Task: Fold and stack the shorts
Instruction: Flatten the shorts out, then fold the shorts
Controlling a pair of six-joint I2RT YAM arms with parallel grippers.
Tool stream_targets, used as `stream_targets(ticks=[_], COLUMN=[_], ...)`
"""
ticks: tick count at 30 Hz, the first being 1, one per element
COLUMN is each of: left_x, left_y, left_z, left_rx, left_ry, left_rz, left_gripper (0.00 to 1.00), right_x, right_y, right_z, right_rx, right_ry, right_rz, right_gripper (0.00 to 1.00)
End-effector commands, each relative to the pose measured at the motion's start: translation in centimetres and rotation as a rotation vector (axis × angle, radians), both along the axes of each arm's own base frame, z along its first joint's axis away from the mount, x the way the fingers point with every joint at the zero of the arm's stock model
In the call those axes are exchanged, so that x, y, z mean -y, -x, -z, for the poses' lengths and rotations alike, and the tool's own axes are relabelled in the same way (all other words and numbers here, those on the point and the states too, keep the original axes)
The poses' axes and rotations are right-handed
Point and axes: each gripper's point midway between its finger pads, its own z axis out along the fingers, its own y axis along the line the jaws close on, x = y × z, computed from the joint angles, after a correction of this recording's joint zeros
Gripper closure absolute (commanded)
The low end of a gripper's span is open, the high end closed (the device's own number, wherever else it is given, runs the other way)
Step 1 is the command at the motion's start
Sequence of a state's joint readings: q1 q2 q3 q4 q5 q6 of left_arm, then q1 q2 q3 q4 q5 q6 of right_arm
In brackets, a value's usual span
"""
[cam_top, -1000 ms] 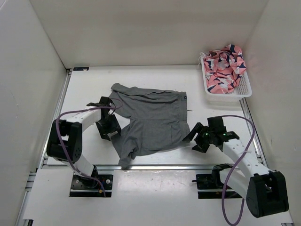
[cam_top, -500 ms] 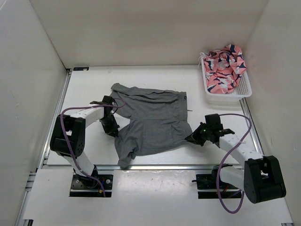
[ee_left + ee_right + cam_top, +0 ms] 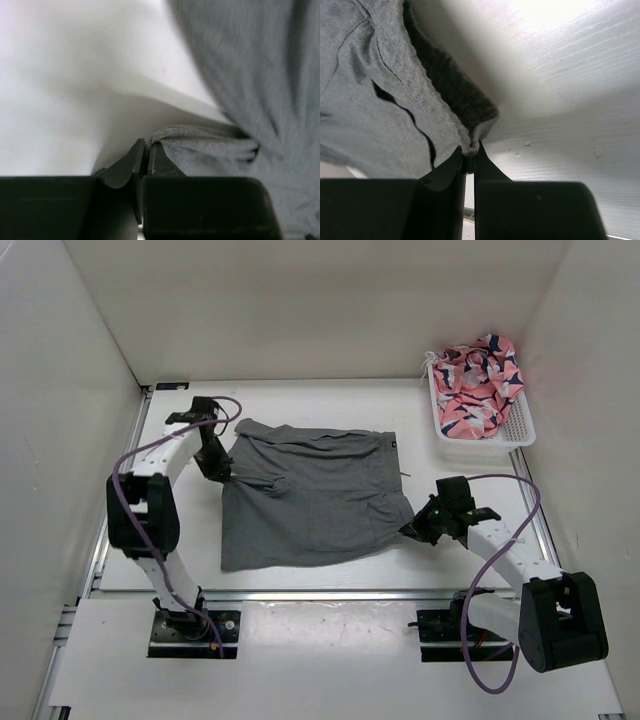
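Surface (image 3: 330,405): white, enclosed by pale walls on three sides, with both arm bases bolted at the near edge.
Shorts (image 3: 310,495) (image 3: 250,75) (image 3: 365,85): mid-grey soft fabric, lying spread out on the surface slightly left of centre, between the two arms. The cloth is mostly flat, with shallow creases running across its middle. Its near-left corner lies free on the surface.
Left arm (image 3: 170,450): reaches away from its base along the left side of the surface and then bends in toward the far-left part of the shorts.
Left jaws: pressed together and pinching a bunched edge of the shorts on their left side. In the wrist view a rolled grey hem sits right at the dark tips, with shadow on the surface beside it.
Right arm (image 3: 500,545): extends from its base toward the right side of the shorts, with a purple cable looping over it.
Right jaws: pressed together and pinching the near-right corner of the shorts. In the wrist view a folded tip of fabric is clamped between the tips, with the darker inner face of the cloth showing above it.
Basket (image 3: 517,430): white and perforated, standing at the far-right corner of the surface, well apart from the shorts.
Patterned cloth (image 3: 478,380): pink, white and navy, heaped inside the basket and rising above its rim.
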State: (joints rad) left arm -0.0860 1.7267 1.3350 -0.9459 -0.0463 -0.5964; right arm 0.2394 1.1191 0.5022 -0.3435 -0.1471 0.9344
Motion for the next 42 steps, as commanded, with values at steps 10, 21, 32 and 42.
stream_targets(ticks=[10,21,32,42], left_x=[-5.4,-0.4,1.3,2.1], left_y=[-2.7,12.3,17.6,18.7], left_z=[-1.7,-1.2,4.2,8.9], left_rx=[0.005,-0.064,-0.252,-0.387], left_ry=[-0.085,0.112,0.096,0.068], left_rz=[-0.097,-0.137,-0.270,-0.273], left_gripper=[0.18,0.34,0.38,0.47], right_x=[0.8,1.6,1.3,-0.6], right_y=[-1.1,1.4,1.5,1.8], right_z=[-1.8,-2.7,-3.9,-3.5], right_rx=[0.065,0.090,0.106,0.088], right_ry=[0.067,0.079,0.054,-0.073], right_rz=[-0.019,-0.029,-0.029,-0.028], right_gripper=[0.64,0.50,0.40,0.32])
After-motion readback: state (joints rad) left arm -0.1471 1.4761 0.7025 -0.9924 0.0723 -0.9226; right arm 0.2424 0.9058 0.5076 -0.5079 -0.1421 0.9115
